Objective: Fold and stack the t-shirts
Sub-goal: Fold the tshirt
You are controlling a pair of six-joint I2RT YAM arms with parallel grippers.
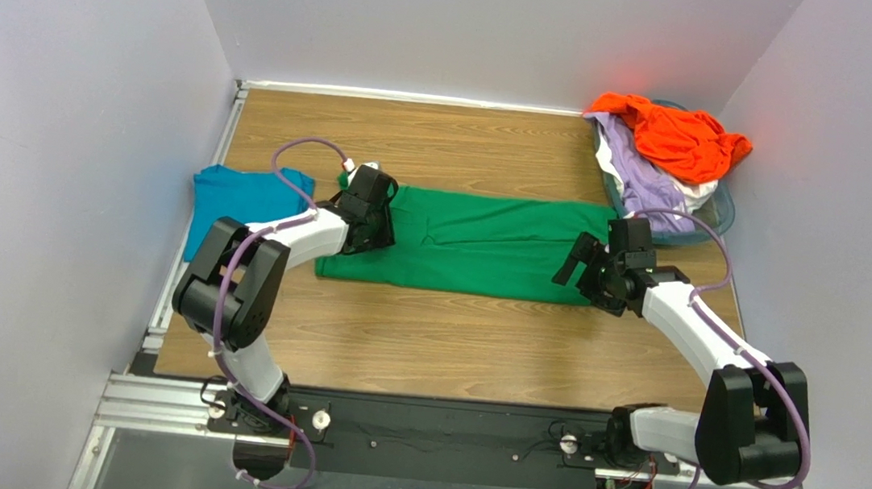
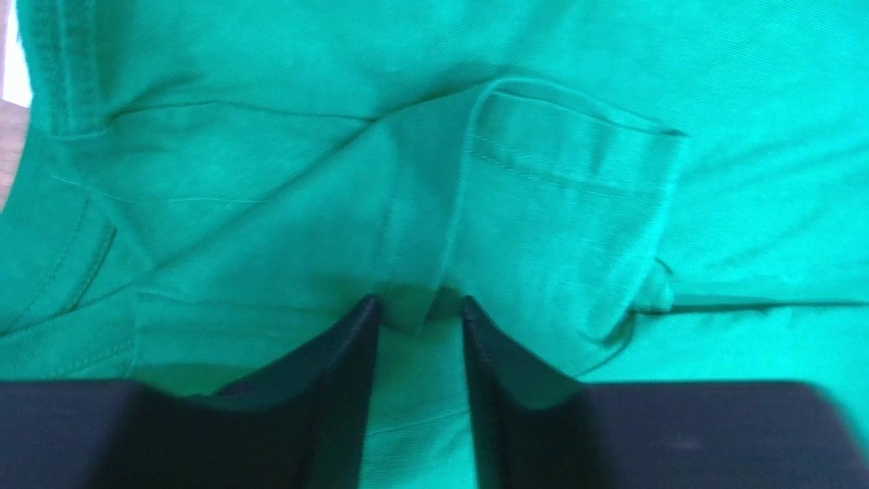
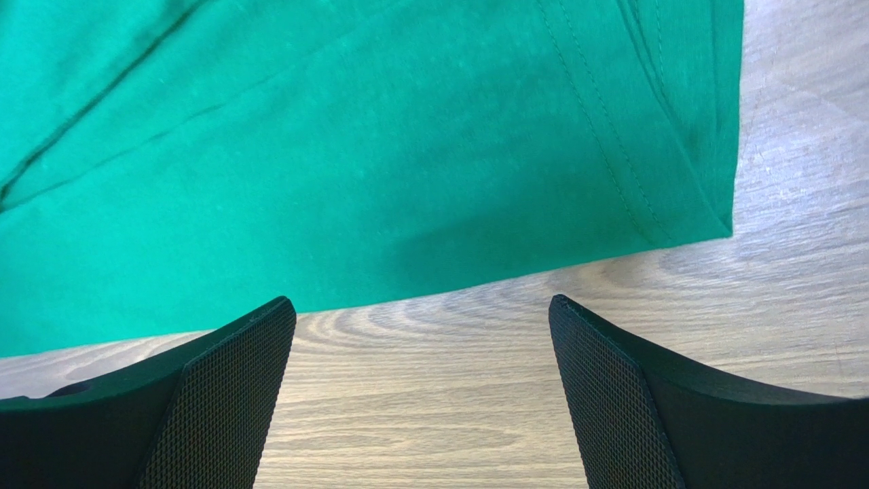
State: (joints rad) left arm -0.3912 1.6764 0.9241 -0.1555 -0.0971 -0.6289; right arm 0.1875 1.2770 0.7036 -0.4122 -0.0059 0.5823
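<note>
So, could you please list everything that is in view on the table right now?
green t-shirt: one, bright green, flat mid-table
teal-blue t-shirt: one, teal-blue, table's left edge
orange t-shirt: one, orange, top of the basket pile
lavender t-shirt: one, lavender, under the orange one
white t-shirt: one, white, mostly hidden in the pile
basket: one, clear bluish, far right corner
table: one, wood grain
left gripper: one, black, fingers either side of a green fold
right gripper: one, black, open, over table by the green hem

A bright green t-shirt lies stretched across the wooden table, the left gripper over one end and the right gripper at the other; a teal t-shirt lies left, and orange and lavender shirts fill the basket
</note>
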